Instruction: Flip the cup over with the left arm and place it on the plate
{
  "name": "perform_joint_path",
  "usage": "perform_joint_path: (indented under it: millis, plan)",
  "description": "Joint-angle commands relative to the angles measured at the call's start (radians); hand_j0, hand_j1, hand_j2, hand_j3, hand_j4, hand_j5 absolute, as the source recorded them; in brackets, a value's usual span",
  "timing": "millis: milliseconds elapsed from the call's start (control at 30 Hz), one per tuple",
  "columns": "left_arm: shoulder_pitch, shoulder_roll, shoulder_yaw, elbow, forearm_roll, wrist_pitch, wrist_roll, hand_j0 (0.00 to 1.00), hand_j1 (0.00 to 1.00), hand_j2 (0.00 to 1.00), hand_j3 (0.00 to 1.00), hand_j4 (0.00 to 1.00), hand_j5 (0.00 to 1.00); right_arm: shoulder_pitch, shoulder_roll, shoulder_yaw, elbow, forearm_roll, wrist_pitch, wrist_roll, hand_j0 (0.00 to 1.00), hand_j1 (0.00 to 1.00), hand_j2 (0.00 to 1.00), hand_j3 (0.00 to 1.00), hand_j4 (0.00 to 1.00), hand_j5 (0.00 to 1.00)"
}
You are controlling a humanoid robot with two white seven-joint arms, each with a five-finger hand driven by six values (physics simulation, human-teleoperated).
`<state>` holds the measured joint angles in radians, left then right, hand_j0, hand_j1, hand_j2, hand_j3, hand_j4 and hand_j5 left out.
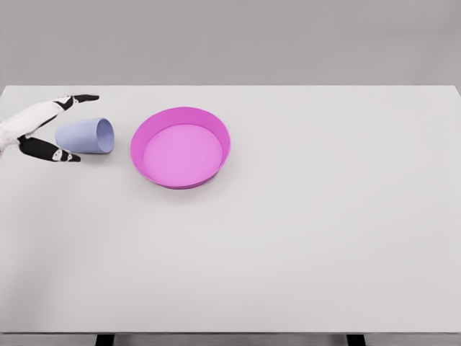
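Note:
A pale blue cup (pixel 86 135) lies on its side on the white table (pixel 288 238), its mouth facing right toward the plate. The magenta plate (pixel 180 147), a shallow round dish, sits just right of the cup with nothing in it. My left hand (pixel 61 128) comes in from the left edge with its fingers spread around the cup's base: the upper fingers (pixel 75 99) reach past the cup's far side and the thumb (pixel 57 153) lies along its near side. I cannot tell whether they touch the cup. The right arm is out of view.
The table's far edge runs just behind the hand and cup. A plain grey wall stands behind the table.

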<state>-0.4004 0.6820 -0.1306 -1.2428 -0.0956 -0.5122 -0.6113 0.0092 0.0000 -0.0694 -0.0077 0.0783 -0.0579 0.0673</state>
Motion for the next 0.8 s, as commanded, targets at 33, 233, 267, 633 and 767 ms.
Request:
perform_joint_path:
  millis: [33, 233, 267, 633, 767]
  plan:
    - [-0.002, -0.024, -0.026, 0.013, -0.007, 0.047, 0.0, 1.0, 1.0, 1.0, 1.0, 1.0, 1.0, 0.0, 0.0, 0.0, 0.0, 0.0, 0.0, 0.0, 1.0, 1.0, 1.0, 1.0, 1.0, 1.0]
    - [-0.018, -0.05, -0.027, 0.02, -0.098, 0.179, 0.0, 1.0, 1.0, 1.0, 1.0, 1.0, 1.0, 0.0, 0.0, -0.001, 0.0, 0.0, 0.001, 0.0, 1.0, 1.0, 1.0, 1.0, 1.0, 1.0]
    - [-0.026, -0.05, -0.027, 0.019, -0.113, 0.205, 0.0, 1.0, 1.0, 1.0, 1.0, 1.0, 1.0, 0.0, 0.0, 0.0, 0.0, 0.0, 0.001, 0.0, 1.0, 1.0, 1.0, 1.0, 1.0, 1.0]
    - [-0.084, -0.071, -0.061, 0.037, -0.247, 0.342, 0.0, 1.0, 1.0, 1.0, 1.0, 1.0, 1.0, 0.0, 0.0, 0.0, 0.0, 0.0, 0.0, 0.0, 1.0, 1.0, 1.0, 1.0, 1.0, 1.0]
    - [-0.089, -0.097, -0.061, 0.043, -0.306, 0.334, 0.0, 1.0, 1.0, 1.0, 1.0, 1.0, 1.0, 0.0, 0.0, -0.001, 0.0, 0.0, 0.0, 0.0, 1.0, 1.0, 1.0, 1.0, 1.0, 1.0]
